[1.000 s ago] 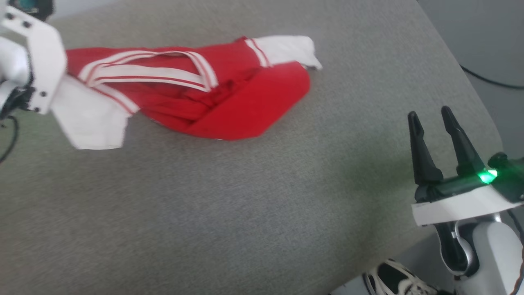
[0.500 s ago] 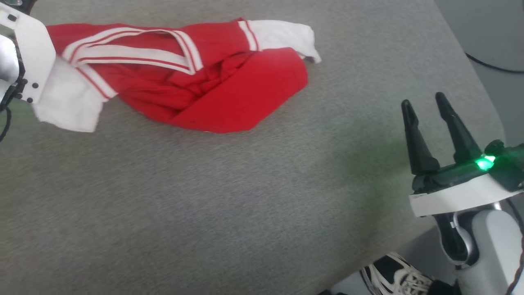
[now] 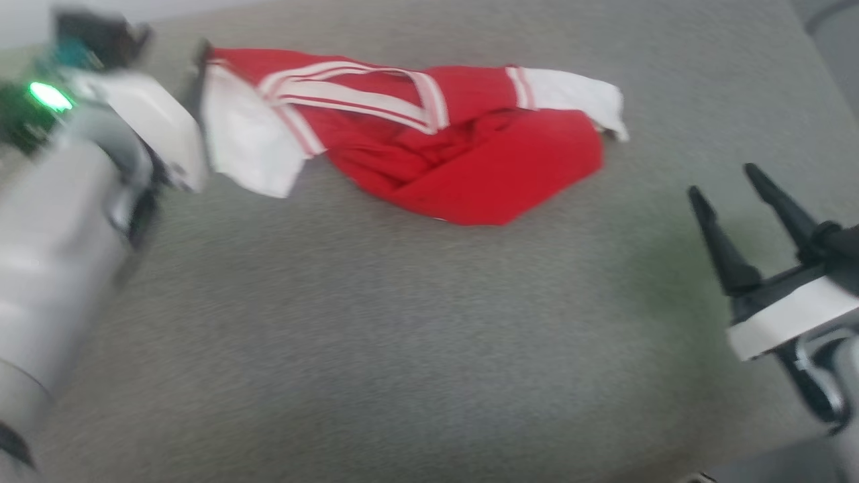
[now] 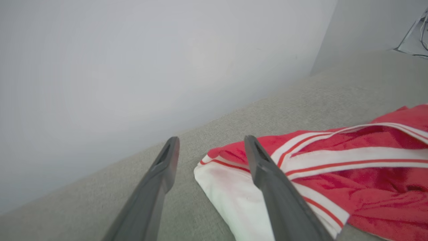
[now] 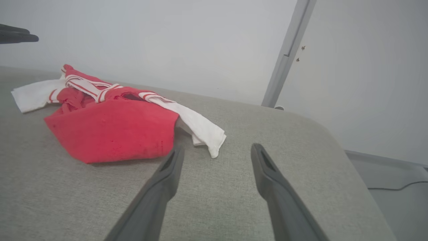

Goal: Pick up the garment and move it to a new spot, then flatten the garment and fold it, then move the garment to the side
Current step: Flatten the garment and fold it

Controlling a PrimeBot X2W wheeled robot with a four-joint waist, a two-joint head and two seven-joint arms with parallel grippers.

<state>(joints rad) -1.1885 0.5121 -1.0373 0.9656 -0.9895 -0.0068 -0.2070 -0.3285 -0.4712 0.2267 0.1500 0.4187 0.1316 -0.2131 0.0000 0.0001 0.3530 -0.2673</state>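
Left fingers (image 4: 276, 194) apart, beside garment (image 4: 367, 190)

Pale arms ending in long, dark, tapered fingers

At the left of the head view, a rounded pale grey forearm (image 3: 47, 268) carries an angular white wrist plate (image 3: 158, 127) and a dark housing with a glowing green light (image 3: 47, 96). At the right edge, the right gripper (image 3: 723, 180) has two black pointed fingers on a dark base with a white band (image 3: 782, 318). In its own wrist view, the left gripper (image 4: 211, 139) has matte grey fingers, grooved near the tips.
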